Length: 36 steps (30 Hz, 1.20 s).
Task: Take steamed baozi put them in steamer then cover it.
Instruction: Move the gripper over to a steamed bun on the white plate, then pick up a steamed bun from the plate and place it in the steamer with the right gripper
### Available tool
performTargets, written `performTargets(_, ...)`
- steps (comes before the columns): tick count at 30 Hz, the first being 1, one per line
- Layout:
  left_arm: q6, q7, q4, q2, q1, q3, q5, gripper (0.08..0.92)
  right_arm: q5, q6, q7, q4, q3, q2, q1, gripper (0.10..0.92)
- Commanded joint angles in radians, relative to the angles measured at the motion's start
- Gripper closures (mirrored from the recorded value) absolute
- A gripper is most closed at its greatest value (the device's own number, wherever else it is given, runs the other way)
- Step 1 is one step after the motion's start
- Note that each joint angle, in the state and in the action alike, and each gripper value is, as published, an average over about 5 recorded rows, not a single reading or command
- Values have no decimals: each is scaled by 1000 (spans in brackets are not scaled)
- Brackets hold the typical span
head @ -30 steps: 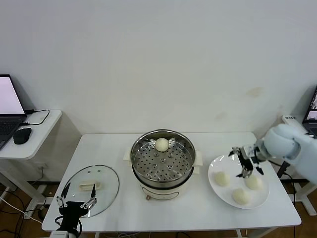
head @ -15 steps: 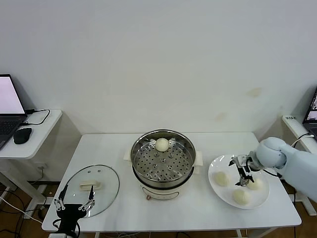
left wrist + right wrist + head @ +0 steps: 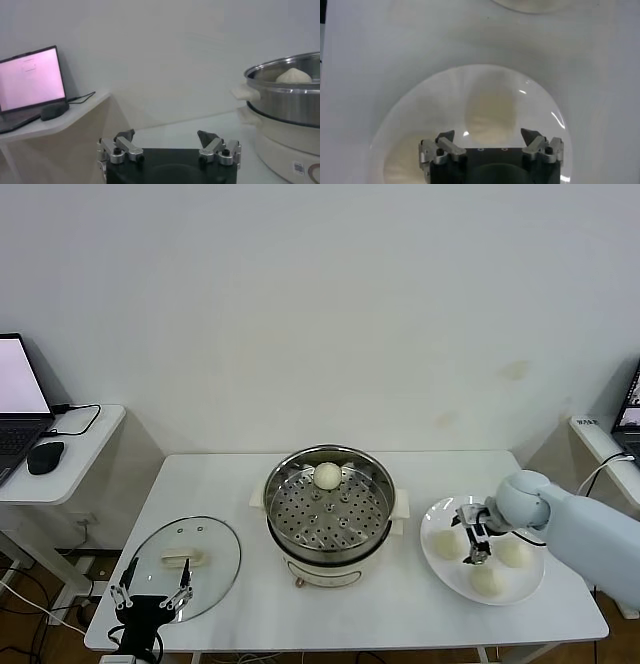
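The steamer point(image 3: 328, 509) stands mid-table with one baozi point(image 3: 327, 475) on its perforated tray. Three more baozi lie on a white plate point(image 3: 440, 569): one on its left side point(image 3: 447, 544), one on its right side point(image 3: 513, 552), one at the front point(image 3: 487, 581). My right gripper point(image 3: 472, 536) is open and empty, low over the plate between the left and right buns. In the right wrist view it point(image 3: 487, 136) hangs above a baozi point(image 3: 489, 112). The cover point(image 3: 185, 564) lies flat at the table's front left. My left gripper point(image 3: 150, 599) is open just in front of it.
A side table on the left holds a laptop point(image 3: 18, 399) and a mouse point(image 3: 44, 457). The left wrist view shows the steamer point(image 3: 290, 100) off to one side and the laptop point(image 3: 31, 80) behind. The table's front edge runs close to the plate and the cover.
My right gripper has moved left and lower over the plate, towards the left bun. The left arm has hardly moved.
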Motion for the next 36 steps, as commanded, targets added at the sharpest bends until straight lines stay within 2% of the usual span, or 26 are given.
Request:
performTargets(1,-1,0,2,0,1,0,0,177,-12,-2,0,-29,7,37,-12,289)
performTargets(10,-1,-2,2,0,-2,1,-1,177,-7,-3,-22,-12,3,12,8,410)
performTargets(20,-1,-2,0,4,-7,5,-1,177,119,-16,-68,89,-111,-111,265,423)
performTargets(28,-1,-2,-3,15,-17,8,-7,177,323,-55,-69,182,-374,-129,741,423)
performTargets(32,-1,-2,-3,19,-24,13,-8,177,448,-105,-43,223,-510,-67,940,422)
performTargets(36,0,-2,-4,22,-30,14,-10,177,549,-160,2,252,-565,38,1009,416)
